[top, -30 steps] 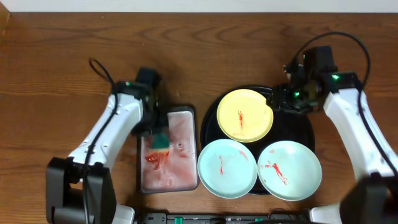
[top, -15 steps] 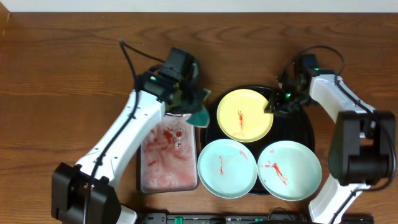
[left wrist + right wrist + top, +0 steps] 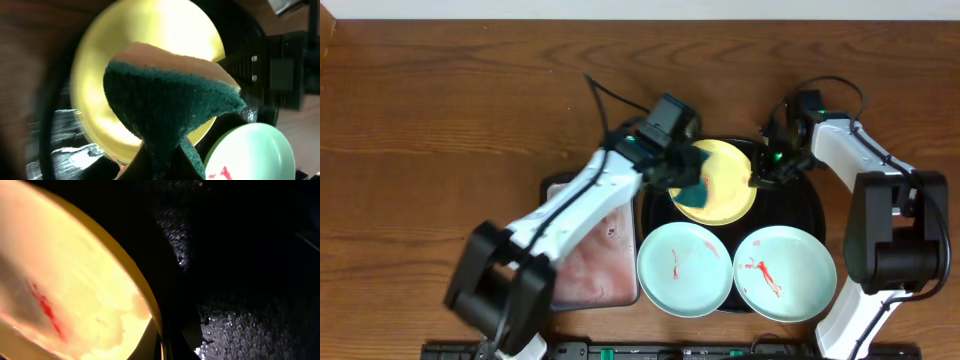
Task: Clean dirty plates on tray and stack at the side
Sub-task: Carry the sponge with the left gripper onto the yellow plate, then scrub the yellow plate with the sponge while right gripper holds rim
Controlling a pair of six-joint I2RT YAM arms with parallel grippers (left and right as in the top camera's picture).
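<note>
The pale yellow plate [image 3: 725, 170] lies at the back of the round black tray [image 3: 815, 215], with two mint plates [image 3: 685, 268] [image 3: 785, 272] in front, each with a red smear. My left gripper [image 3: 688, 183] is shut on a green and orange sponge [image 3: 698, 197], held over the yellow plate's left half. In the left wrist view the sponge [image 3: 170, 100] hides much of the yellow plate [image 3: 100, 85]. My right gripper [image 3: 758, 177] is shut on the yellow plate's right rim. The right wrist view shows that rim [image 3: 159, 330] pinched between the jaws, and a red smear [image 3: 47, 307].
A rectangular pinkish tray [image 3: 590, 262] with reddish wet stains sits left of the black tray, under my left arm. Wooden table [image 3: 440, 120] stretches to the left and back. A mint plate [image 3: 250, 150] shows low right in the left wrist view.
My left arm swung right from the pinkish tray, carrying the sponge over the yellow plate. My right gripper closed on the yellow plate's rim.
</note>
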